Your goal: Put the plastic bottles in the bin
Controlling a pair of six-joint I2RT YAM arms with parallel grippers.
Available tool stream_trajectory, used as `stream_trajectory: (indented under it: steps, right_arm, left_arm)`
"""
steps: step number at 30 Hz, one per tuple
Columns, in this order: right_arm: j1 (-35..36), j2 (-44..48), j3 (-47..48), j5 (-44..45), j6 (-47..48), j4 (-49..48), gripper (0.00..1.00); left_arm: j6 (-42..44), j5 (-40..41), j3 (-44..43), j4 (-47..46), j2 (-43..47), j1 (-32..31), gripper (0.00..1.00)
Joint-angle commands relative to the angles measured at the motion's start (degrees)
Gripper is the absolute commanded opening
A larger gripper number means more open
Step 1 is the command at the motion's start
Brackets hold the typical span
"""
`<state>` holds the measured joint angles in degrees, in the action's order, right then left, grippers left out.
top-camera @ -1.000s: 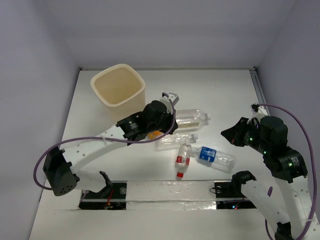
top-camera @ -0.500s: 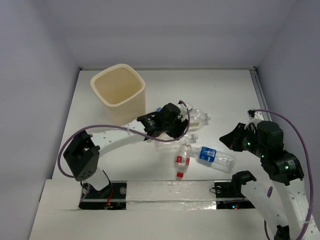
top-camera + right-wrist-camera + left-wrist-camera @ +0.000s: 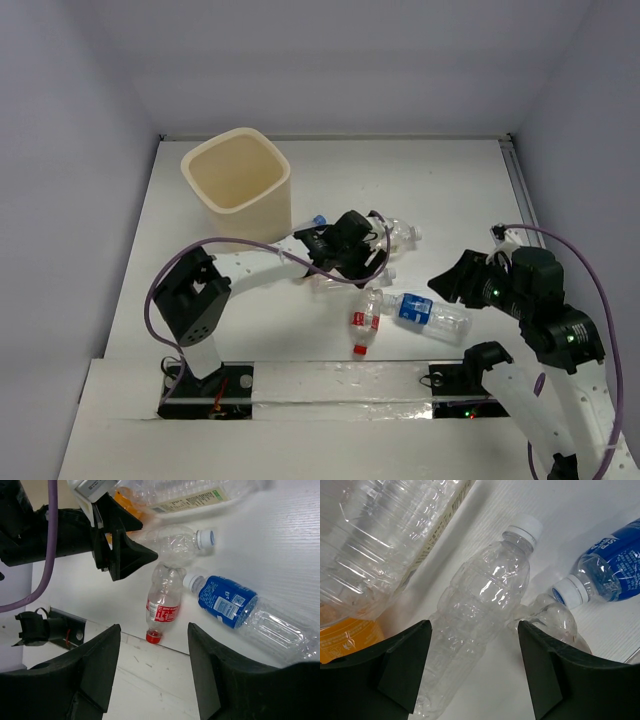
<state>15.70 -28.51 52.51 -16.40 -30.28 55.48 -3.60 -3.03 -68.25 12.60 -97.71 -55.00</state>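
The cream-beige bin (image 3: 236, 185) stands at the back left. The plastic bottles lie in a cluster mid-table: a large clear one (image 3: 397, 232) (image 3: 380, 535), a small clear white-capped one (image 3: 330, 283) (image 3: 480, 600), a red-labelled one (image 3: 365, 320) (image 3: 164, 605), a blue-labelled one (image 3: 425, 312) (image 3: 232, 604) and an orange one (image 3: 345, 640). My left gripper (image 3: 362, 262) (image 3: 475, 675) is open, low over the small clear bottle, whose base lies between its fingers. My right gripper (image 3: 447, 283) (image 3: 155, 670) is open, above and to the right of the red and blue-labelled bottles, holding nothing.
A taped strip (image 3: 330, 385) runs along the near table edge by the arm bases. The left arm and its purple cable (image 3: 250, 245) stretch from the base past the bin. The left gripper's black fingers (image 3: 125, 550) show in the right wrist view.
The left arm has come down over the small clear bottle, and its jaws opened. The right gripper has opened.
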Motion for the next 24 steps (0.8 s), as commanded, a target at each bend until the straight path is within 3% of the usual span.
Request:
stream_trajectory:
  steps: [1, 9, 16, 24]
  right_arm:
    - [-0.32, 0.48, -0.3, -1.79, 0.4, -0.29, 0.62]
    - [-0.32, -0.58, -2.85, -3.72, 1.01, 0.24, 0.72]
    - [-0.32, -2.16, -5.84, -4.86, 2.24, 0.77, 0.79]
    - [0.2, -2.16, -10.58, -6.53, 1.02, -1.43, 0.79]
  left_arm:
    - [0.87, -1.19, 0.39, -0.73, -0.81, 0.16, 0.68]
    - [0.43, -0.93, 2.07, -0.74, -3.88, 0.16, 0.76]
    - [-1.76, 0.56, 2.51, -1.18, -6.26, 0.16, 0.76]
    - [-4.75, 4.68, 2.42, -1.18, -1.18, 0.16, 0.52]
